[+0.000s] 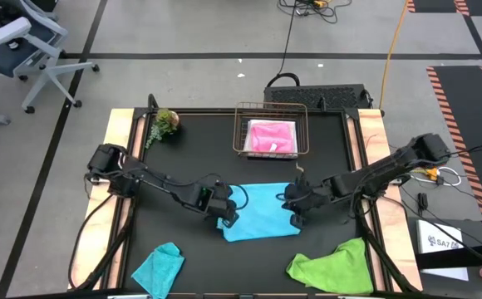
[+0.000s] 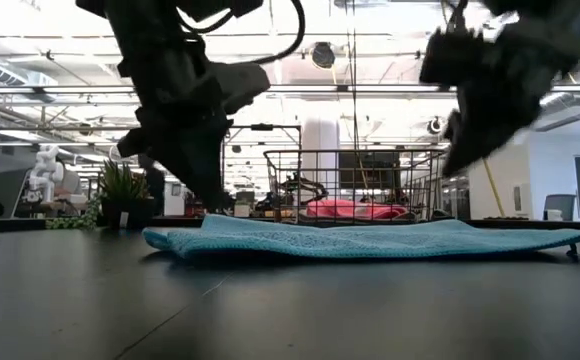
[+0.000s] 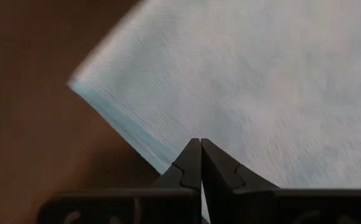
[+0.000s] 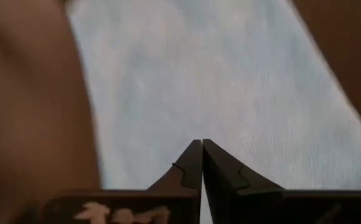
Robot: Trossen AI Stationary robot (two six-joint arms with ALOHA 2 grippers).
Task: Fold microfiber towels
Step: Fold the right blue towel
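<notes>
The sky blue towel (image 1: 260, 213) lies flat in the middle of the black counter (image 1: 191, 149), already doubled over into a rough rectangle. The left gripper (image 1: 225, 218) sits at the towel's left edge near its front corner, and the right gripper (image 1: 296, 218) sits at the towel's right edge. In each wrist view the 2 dark fingers are pressed together tip to tip over the blue cloth, with nothing visibly caught between them. In the low view the left gripper (image 2: 210, 195) reaches down close to the towel (image 2: 370, 240), while the right gripper (image 2: 455, 160) hangs clear above it.

The hot pink towel (image 1: 272, 136) lies folded inside the wire basket (image 1: 243, 133) at the back of the counter. The teal towel (image 1: 159, 267) is crumpled at the front left, and the lime green towel (image 1: 334, 266) is bunched at the front right, both well apart from the blue one. A small green plant (image 1: 164, 124) rests at the back left corner.
</notes>
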